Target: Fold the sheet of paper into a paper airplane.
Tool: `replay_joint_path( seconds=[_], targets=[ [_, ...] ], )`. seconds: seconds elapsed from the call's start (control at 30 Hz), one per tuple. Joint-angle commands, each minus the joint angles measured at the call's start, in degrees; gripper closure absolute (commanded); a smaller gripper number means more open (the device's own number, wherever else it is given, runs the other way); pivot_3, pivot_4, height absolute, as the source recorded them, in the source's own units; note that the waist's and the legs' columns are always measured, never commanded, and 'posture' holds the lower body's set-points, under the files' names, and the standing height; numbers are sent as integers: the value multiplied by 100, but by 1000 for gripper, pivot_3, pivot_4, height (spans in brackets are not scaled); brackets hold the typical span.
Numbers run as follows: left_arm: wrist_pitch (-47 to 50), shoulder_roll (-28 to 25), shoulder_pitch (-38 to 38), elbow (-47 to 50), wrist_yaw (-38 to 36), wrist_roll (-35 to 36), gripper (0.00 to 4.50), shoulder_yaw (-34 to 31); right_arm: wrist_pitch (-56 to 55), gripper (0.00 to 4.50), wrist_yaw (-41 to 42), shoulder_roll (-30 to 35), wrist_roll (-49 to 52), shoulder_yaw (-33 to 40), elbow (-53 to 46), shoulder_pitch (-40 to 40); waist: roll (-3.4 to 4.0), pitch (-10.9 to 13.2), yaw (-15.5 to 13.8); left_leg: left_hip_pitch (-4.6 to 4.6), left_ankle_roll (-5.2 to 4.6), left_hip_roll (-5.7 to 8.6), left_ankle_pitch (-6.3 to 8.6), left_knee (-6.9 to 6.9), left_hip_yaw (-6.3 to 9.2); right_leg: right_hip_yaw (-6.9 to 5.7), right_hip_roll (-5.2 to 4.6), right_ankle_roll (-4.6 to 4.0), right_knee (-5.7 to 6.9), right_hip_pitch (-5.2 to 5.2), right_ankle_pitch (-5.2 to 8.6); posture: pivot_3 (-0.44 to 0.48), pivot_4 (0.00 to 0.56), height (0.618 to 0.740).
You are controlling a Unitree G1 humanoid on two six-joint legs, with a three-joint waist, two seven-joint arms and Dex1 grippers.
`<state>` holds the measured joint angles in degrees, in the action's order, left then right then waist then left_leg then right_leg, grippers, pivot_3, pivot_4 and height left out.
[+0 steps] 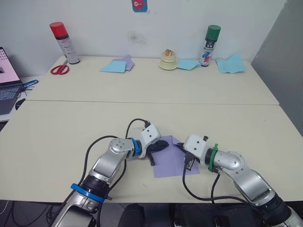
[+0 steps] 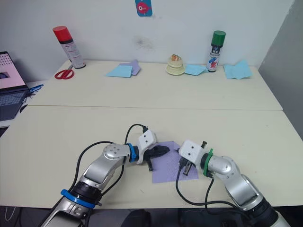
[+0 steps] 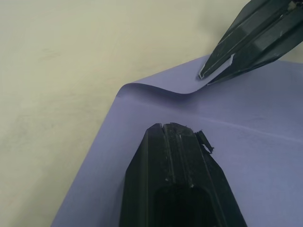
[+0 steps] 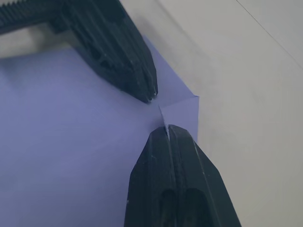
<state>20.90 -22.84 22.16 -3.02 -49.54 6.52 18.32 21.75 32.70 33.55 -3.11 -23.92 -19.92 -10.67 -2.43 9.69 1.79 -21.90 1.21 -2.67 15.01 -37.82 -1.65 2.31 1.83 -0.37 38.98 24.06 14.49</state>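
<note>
Lavender paper [image 1: 171,163] on cream table [image 1: 142,118]

1. The sheet of paper [image 1: 171,161] lies on the tabletop [image 1: 61,127], at its near edge.
2. The left gripper [image 1: 162,144] rests on the sheet's far left corner.
3. The right gripper [image 1: 188,161] sits at the sheet's right side.

The sheet of paper [image 1: 170,162] is showing plain lavender-purple against the cream table [image 1: 142,118]. Both black grippers, left [image 1: 161,145] and right [image 1: 185,158], are contrasting with it. Behind, light blue papers [image 1: 113,66] are lying beside red-handled scissors [image 1: 59,69], a red-capped can [image 1: 65,43] and a green-capped can [image 1: 209,45].
</note>
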Motion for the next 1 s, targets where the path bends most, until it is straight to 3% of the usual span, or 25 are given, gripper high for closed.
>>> replay_joint_path(
  seconds=[0.03,0.63,1.0],
  targets=[
    [171,-68,-112,-246,46,-103,4500,9,-372,4487,101,48,-312,-94,156,-32,0,0,-1,0,0,0,0,0,0,1,0,0,0,0,0,0,150,725],
    [125,-69,-79,-306,34,-122,4500,5,-1324,4487,579,128,-1202,-207,545,59,0,-1,-10,2,0,-1,0,0,0,1,0,-1,0,-1,0,0,150,725],
    [270,-67,-27,-100,15,-28,4500,-70,-585,4487,681,-246,-1299,-218,417,204,0,-5,-5,10,0,-2,0,0,0,1,0,-1,3,-4,0,0,150,725]
  ],
)
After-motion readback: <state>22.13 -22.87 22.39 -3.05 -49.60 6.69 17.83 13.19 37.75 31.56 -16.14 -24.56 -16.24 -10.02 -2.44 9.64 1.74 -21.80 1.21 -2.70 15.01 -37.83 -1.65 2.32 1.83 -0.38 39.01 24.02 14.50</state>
